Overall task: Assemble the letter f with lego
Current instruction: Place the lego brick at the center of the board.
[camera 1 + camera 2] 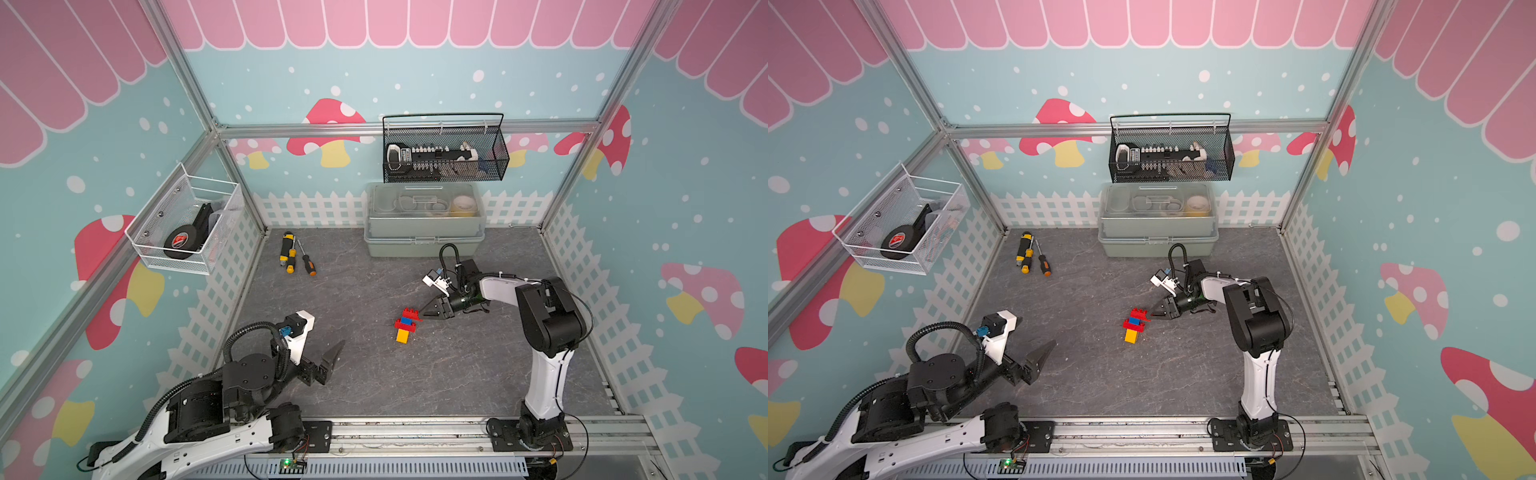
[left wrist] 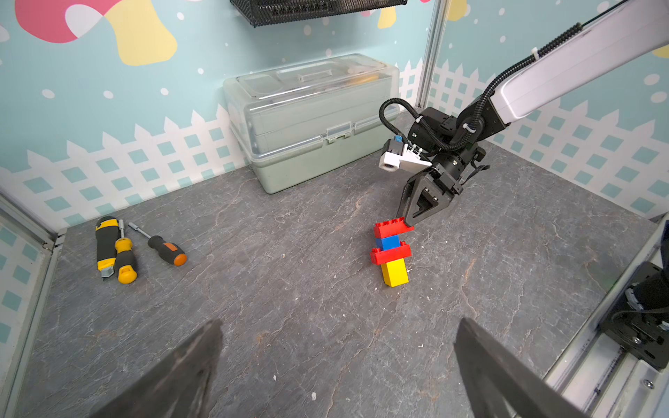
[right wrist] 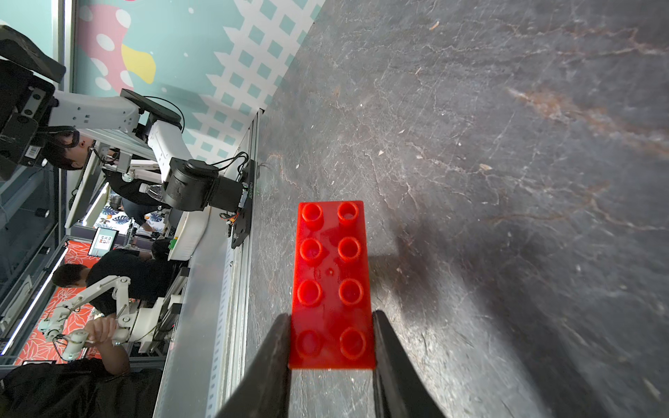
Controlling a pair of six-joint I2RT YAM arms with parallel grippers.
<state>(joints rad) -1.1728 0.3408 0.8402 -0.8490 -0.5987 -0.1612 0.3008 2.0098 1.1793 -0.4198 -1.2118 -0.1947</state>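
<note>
**Right gripper closes on the top bar of the brick letter**

The right arm's black parallel gripper (image 1: 422, 312) lies low over the grey stone-patterned tabletop (image 1: 457, 374). Its jaws are drawn together on the near end of the upper red oblong studded brick (image 1: 410, 312). Running away from the tips, that brick joins a blue square brick (image 1: 407, 321), a second red oblong brick (image 1: 405, 326) and a yellow square brick (image 1: 402, 336), which is farthest from the tool. Behind the gripper's wrist stands a pale green lidded plastic box (image 1: 424, 237). The left arm's black gripper (image 1: 332, 358) hangs well apart from the bricks, jaws spread.
</note>
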